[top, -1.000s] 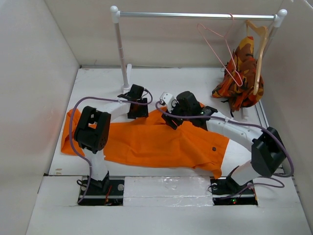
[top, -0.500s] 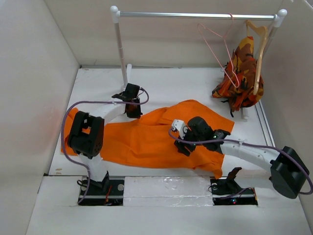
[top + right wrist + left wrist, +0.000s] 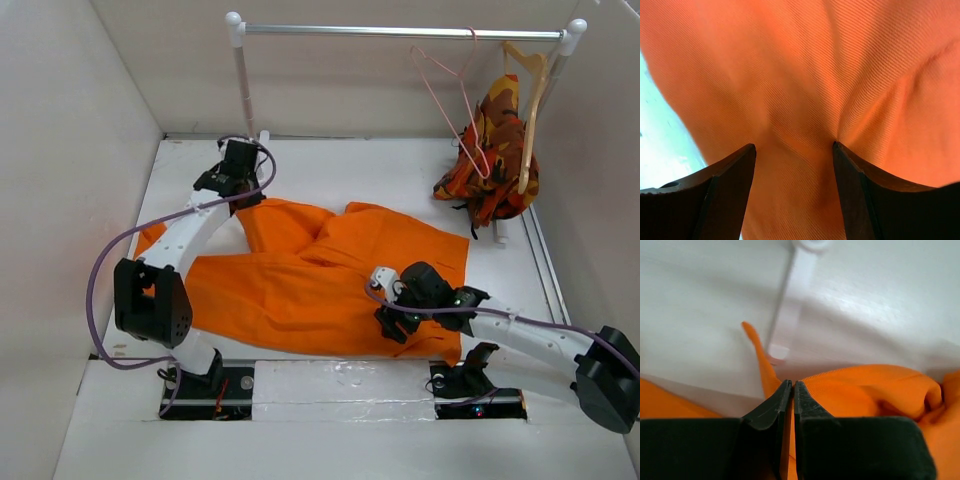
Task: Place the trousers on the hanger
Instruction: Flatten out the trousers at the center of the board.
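**Left arm** (image 3: 190, 232): The base sits at the near-left edge of the counter (image 3: 380, 175). The arm is stretched out towards the far-left corner, and the wrist ends close to the foot of the rack post (image 3: 245, 95). In the left wrist view the left jaws are pressed together on a thin fold of the trousers (image 3: 875, 390). The post foot (image 3: 790, 310) stands just beyond that fold.

**Right arm** (image 3: 525, 332): The base sits at the near-right edge. The arm lies low and reaches left along the near edge, with the wrist over the trousers. In the right wrist view the right jaws are spread wide. Cloth fills the gap between the tips, and nothing is clamped.

**Trousers** (image 3: 300, 285): They lie flat across the middle of the counter, from the left edge to right of centre. One part is drawn up towards the far-left corner at the left jaws.

**Hanger** (image 3: 447, 95): It hangs by its hook from the rail (image 3: 400, 32) at the far-right corner, beside a patterned garment (image 3: 495, 155), well apart from the trousers.
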### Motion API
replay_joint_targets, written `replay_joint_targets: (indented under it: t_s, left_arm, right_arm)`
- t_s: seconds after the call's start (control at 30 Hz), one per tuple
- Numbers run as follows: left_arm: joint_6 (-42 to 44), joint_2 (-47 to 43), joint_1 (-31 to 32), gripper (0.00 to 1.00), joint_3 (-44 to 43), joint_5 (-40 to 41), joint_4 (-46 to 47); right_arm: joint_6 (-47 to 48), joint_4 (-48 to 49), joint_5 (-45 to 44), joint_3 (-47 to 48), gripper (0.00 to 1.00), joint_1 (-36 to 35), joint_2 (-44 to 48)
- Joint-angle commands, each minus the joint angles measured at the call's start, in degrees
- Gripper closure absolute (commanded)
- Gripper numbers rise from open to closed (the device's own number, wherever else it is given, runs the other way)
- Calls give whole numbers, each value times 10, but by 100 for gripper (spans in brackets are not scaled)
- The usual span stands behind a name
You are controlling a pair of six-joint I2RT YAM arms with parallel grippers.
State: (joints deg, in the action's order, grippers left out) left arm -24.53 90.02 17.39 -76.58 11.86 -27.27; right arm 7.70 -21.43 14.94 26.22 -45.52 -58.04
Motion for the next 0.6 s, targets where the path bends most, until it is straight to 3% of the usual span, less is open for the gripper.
replay_joint_targets:
  t_s: [0.0,0.13,0.37,0.57]
  left_arm:
    - [1,-40,-39,100,-92,157,-35]
    - [2,-42,-78,100,-147,208,-64]
    - [23,-78,-119,100,-216,209,-63]
    - [57,15,-119,100,-294,285,-97]
  right_arm:
    - [-28,-43,-1,-20,32,-5,10]
    - [-39,-70,-11,-25,31,-5,41]
    - [-56,-102,-33,-27,29,-5,69]
    - [-58,-150,-73,41,28,0,108]
